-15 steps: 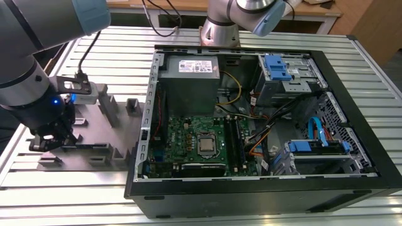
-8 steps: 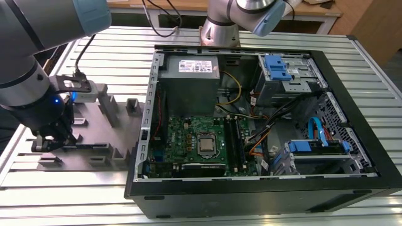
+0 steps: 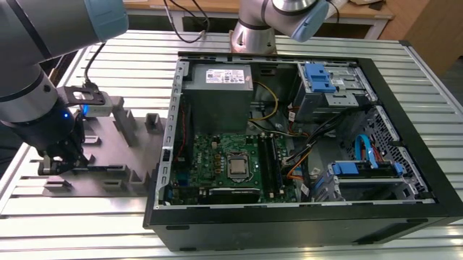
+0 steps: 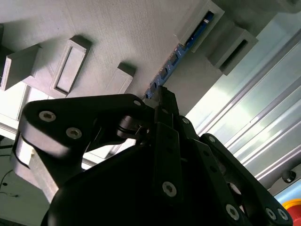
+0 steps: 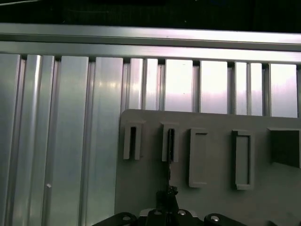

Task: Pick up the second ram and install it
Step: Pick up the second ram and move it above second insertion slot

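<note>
The second ram (image 4: 176,56) is a thin dark blue board standing on edge in the slotted blocks of the gray tray (image 4: 117,28). In both wrist views my gripper (image 4: 162,96) has its fingers drawn together beside the near end of the stick. In the first wrist view the ram (image 5: 169,165) shows edge-on, running from a tray slot down to the gripper (image 5: 170,193). In the exterior view the gripper (image 3: 56,165) is low over the tray (image 3: 116,146), at the exterior view's left of the open computer case. The green motherboard (image 3: 210,157) lies inside the case with its long black slots (image 3: 269,162).
The black case wall (image 3: 166,162) stands between tray and motherboard. Inside are a gray power supply (image 3: 220,86), a blue-latched drive cage (image 3: 326,81) and loose cables (image 3: 304,141). Gray tray blocks (image 3: 134,127) rise beside the gripper. Another arm's base (image 3: 253,32) stands behind on the slatted metal table (image 3: 72,227).
</note>
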`<state>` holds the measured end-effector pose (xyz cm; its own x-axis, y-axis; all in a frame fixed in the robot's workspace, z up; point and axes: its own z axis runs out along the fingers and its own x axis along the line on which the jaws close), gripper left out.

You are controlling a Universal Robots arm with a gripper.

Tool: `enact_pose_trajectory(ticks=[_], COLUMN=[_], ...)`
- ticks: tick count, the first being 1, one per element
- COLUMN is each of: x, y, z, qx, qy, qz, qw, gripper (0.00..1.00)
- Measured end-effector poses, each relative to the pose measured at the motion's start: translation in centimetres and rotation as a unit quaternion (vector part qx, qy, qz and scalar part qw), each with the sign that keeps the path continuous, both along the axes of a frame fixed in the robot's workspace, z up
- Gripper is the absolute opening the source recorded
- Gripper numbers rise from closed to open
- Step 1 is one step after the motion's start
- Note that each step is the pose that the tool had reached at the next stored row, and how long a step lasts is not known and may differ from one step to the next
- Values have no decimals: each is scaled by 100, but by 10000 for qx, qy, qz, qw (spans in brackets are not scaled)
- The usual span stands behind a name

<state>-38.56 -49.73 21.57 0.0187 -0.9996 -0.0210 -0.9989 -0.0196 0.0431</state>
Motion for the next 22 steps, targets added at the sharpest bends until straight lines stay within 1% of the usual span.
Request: enact_pose_trajectory(ticks=[2,3,4,5,8,10,12,14,15,18,22], x=[0,0,0,0,0,0,0,0,0,0,0], y=[0,0,0,0,0,0,2,6,7,7,7], z=[0,0,0,0,-1,-21,-43,-61,-71,-100,-173], qx=[1,2,2,3,5,7,30,78,87,87,88], qy=[0,0,0,0,0,0,0,1,0,0,-1], qz=[0,0,0,0,0,0,0,0,0,0,0], qw=[10000,10000,10000,10000,10000,10000,10000,10000,10000,10000,10000], gripper=[11,17,17,24,24,24,24,24,24,24,24])
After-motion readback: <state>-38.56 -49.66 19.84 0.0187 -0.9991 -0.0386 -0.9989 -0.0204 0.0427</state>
